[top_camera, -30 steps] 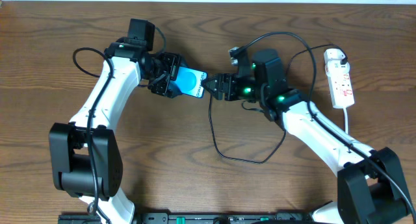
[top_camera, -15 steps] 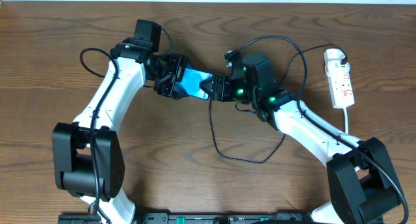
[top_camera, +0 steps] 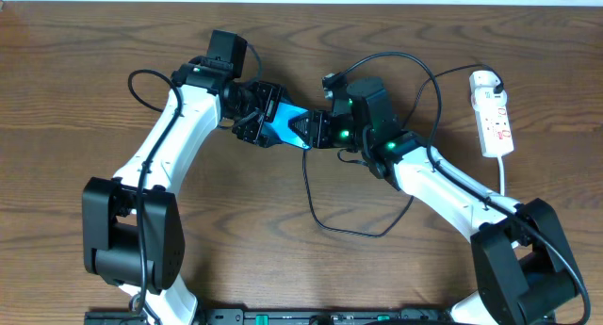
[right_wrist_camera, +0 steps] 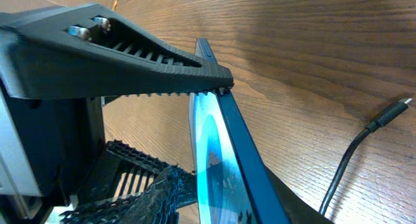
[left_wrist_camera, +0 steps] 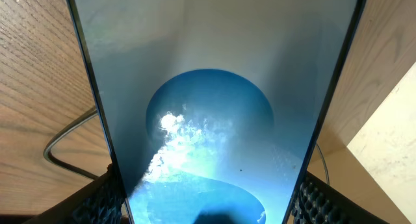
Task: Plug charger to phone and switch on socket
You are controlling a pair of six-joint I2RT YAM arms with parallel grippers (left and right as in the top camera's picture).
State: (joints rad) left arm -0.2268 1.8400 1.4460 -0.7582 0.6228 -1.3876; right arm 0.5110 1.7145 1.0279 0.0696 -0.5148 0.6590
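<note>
Overhead, the phone (top_camera: 286, 127) is being pinched by the left hand (top_camera: 267, 120), presumably to present its port, while the right hand (top_camera: 314, 133) is being closed on its other end.

Slim blue-screened rectangular phone (top_camera: 287, 127) at the middle of the brown wooden table (top_camera: 75, 99), left gripper (top_camera: 259, 118) at its left end, right gripper (top_camera: 316, 130) at its right. Long thin black charger cable (top_camera: 307, 184) loops in front of it; white elongated power strip (top_camera: 494, 113) lies far right, well apart.
</note>
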